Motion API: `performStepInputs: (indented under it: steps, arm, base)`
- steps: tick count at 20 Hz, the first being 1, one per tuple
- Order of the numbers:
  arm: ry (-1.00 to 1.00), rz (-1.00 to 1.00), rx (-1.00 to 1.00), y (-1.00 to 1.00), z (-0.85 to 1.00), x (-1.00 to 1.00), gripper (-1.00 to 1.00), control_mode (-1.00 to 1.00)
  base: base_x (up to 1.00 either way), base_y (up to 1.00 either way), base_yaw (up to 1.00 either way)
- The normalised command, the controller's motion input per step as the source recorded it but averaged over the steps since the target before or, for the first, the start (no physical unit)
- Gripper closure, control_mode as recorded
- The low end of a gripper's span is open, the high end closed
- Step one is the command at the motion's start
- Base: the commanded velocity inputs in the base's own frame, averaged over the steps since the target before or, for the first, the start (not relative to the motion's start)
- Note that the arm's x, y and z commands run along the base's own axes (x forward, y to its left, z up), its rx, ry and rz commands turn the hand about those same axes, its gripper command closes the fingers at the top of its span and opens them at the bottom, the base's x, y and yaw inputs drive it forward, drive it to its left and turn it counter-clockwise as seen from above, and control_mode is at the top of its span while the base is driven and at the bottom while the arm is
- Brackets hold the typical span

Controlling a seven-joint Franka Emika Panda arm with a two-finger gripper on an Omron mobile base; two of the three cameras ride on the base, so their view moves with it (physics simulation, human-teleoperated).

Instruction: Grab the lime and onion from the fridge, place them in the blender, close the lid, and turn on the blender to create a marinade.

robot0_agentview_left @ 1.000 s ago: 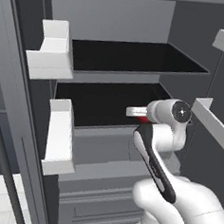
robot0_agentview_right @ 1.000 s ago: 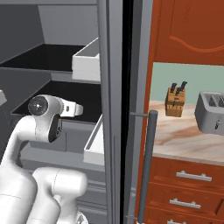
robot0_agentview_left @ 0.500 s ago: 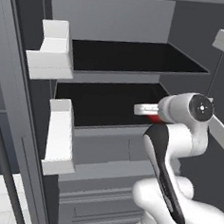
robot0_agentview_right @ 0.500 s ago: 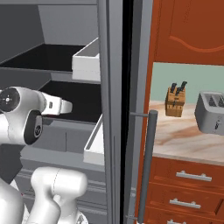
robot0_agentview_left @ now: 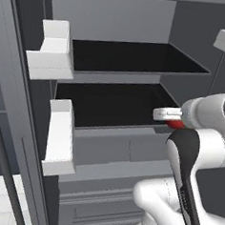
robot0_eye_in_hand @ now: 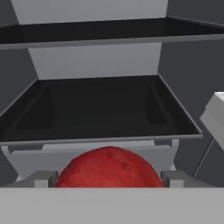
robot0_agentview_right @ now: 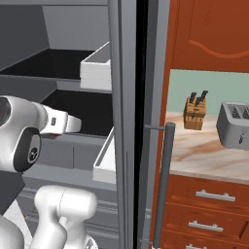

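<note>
The fridge (robot0_agentview_left: 112,19) stands open, its two black shelves bare. My gripper (robot0_agentview_left: 161,113) hovers at the front right of the lower shelf (robot0_agentview_left: 110,104), shut on the onion (robot0_agentview_left: 176,123), a reddish round thing that peeks out under the hand. In the hand view the onion (robot0_eye_in_hand: 108,168) sits between the two fingertips (robot0_eye_in_hand: 41,178), in front of the lower shelf's edge. From the right side the gripper (robot0_agentview_right: 73,124) points into the fridge at lower-shelf height. The lime, the blender and the lid are out of view.
White door bins (robot0_agentview_left: 59,139) hang on the left door, and another bin (robot0_agentview_right: 97,73) on the right door. The dark bar handle (robot0_agentview_right: 163,185) stands beside a counter (robot0_agentview_right: 204,155) with a knife block (robot0_agentview_right: 194,112) and a toaster (robot0_agentview_right: 236,124). Orange drawers sit below.
The arm has swung back and to the right in the left base view, drawing the onion out from the lower shelf toward the fridge's front edge. The jaws hold the same width.
</note>
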Motion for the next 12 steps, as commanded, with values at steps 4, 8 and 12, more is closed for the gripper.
performStepInputs:
  steps: [4, 8, 12]
  arm:
    - [0.0, 0.0, 0.0, -0.03, 0.0, -0.15, 1.0, -1.0]
    - [0.04, 0.0, 0.0, 0.03, 0.0, 0.19, 1.0, -1.0]
    - [0.07, 0.0, 0.0, 0.0, 0.0, 0.24, 1.0, 1.0]
  base:
    - [0.0, 0.0, 0.0]
    - [0.0, 0.0, 0.0]
    - [0.06, 0.0, 0.0]
